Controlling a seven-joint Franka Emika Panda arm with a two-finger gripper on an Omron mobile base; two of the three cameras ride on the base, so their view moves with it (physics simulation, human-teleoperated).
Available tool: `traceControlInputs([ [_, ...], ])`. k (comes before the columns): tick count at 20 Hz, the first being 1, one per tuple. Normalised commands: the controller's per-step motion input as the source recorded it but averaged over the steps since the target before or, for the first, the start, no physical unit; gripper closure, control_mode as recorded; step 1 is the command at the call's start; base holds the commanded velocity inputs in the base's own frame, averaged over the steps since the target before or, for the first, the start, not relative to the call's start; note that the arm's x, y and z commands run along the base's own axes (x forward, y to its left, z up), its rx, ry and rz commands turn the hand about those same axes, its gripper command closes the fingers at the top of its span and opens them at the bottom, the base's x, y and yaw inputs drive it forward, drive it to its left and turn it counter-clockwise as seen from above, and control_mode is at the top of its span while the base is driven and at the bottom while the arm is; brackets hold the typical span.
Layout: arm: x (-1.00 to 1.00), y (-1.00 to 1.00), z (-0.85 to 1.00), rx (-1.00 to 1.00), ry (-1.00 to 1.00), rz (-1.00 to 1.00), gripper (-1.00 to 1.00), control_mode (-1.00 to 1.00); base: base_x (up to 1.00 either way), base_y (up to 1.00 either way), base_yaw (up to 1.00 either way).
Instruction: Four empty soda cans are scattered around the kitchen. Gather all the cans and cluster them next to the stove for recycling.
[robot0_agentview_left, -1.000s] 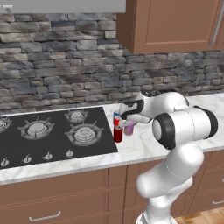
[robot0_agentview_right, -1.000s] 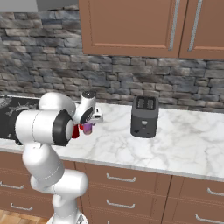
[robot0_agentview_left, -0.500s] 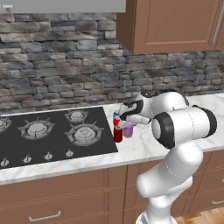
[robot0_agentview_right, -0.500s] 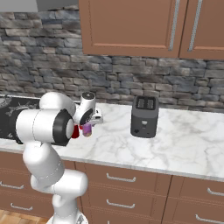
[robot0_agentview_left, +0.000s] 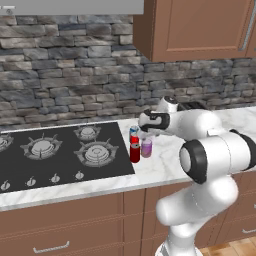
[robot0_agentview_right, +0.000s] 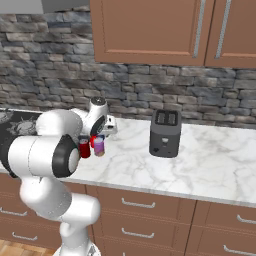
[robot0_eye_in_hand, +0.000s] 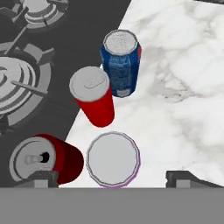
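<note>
Several soda cans stand clustered on the marble counter at the stove's (robot0_agentview_left: 60, 155) right edge. In the hand view I see a blue-and-white can (robot0_eye_in_hand: 121, 63), a red can (robot0_eye_in_hand: 93, 101), a dark red can (robot0_eye_in_hand: 46, 159) over the cooktop (robot0_eye_in_hand: 30, 65) edge, and a purple-pink can (robot0_eye_in_hand: 113, 158). My gripper (robot0_eye_in_hand: 113, 179) hovers open straight above the purple-pink can (robot0_agentview_left: 146, 147), with a finger (robot0_eye_in_hand: 37, 178) wide on each side and nothing held. From the right base view, the gripper (robot0_agentview_right: 102, 134) hangs just above the cans (robot0_agentview_right: 99, 145).
A dark toaster (robot0_agentview_right: 165, 132) stands on the marble counter (robot0_agentview_right: 200, 160) to the right of the cans. Brown wall cabinets (robot0_agentview_left: 200, 30) hang above the stone backsplash. The counter's front edge (robot0_agentview_left: 75, 192) runs close below the cluster.
My hand has lifted slightly above the purple-pink can. That can has been lowered onto the counter; the other cans have not moved.
</note>
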Motion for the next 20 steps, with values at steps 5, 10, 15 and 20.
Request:
traceControlInputs([
  [5, -0.35, 0.0, 1.0, -0.02, -0.02, -0.15, -1.0, -1.0, 0.0, 0.0, 0.0],
  [10, -0.4, -0.04, 0.92, 0.0, 0.0, -0.27, -1.0, -1.0, 0.0, 0.0, 0.0],
  [15, -0.43, -0.42, 0.61, 0.08, 0.0, -0.32, -1.0, -1.0, 0.0, 0.0, 0.0],
  [20, -0.57, -0.75, 0.08, 0.13, -0.04, -0.15, -1.0, -1.0, 0.0, 0.0, 0.0],
])
